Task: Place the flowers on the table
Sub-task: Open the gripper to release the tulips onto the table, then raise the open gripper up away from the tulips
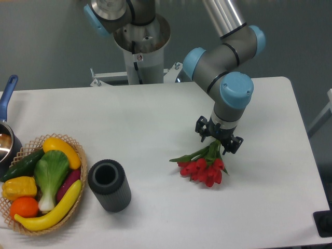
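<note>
1 gripper (218,143) hangs from the arm over the right half of the table (155,119), pointing down at the flowers (203,167). its 2 fingers sit on either side of the green stems and are open, not clamped on them, though the space between them is partly hidden by the wrist. the flowers' red heads lie low against the white surface below and left of the gripper, a leaf pointing left; whether they rest fully on the table i cannot tell. well apart to the left, a dark cylinder (109,185) lies beside a wicker basket (78,205) holding a green leafy vegetable (50,174), bananas (52,211), an orange (24,207) and a yellow pepper (17,188). a pan (6,136) with a blue handle shows at the left edge.
</note>
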`<state>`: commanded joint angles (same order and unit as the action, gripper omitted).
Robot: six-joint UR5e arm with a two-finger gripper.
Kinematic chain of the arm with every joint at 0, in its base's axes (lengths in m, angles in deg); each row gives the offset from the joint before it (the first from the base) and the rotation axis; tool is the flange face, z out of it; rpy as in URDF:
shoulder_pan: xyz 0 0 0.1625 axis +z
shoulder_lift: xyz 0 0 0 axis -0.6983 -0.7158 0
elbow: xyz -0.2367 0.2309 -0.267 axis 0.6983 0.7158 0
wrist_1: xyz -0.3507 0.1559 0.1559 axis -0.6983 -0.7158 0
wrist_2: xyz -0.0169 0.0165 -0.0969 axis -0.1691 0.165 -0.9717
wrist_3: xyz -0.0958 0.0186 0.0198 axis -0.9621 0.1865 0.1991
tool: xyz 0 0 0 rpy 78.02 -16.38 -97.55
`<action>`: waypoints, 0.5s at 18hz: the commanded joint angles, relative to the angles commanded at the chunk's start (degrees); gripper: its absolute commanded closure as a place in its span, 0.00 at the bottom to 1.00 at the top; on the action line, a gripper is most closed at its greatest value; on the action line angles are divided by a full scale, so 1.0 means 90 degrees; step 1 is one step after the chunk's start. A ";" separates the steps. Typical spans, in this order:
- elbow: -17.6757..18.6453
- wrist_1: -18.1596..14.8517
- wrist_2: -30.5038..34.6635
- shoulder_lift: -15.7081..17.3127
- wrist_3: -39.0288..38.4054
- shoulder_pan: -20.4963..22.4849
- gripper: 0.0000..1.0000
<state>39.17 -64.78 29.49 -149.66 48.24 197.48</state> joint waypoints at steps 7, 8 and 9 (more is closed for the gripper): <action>-0.0078 -0.0010 -0.0010 0.0362 0.0029 0.0449 0.00; -0.0069 -0.0019 0.0000 0.0429 0.0058 0.0537 0.00; -0.0049 -0.0020 0.0000 0.0469 0.0223 0.0653 0.00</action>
<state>38.73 -64.96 29.49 -145.44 50.25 203.36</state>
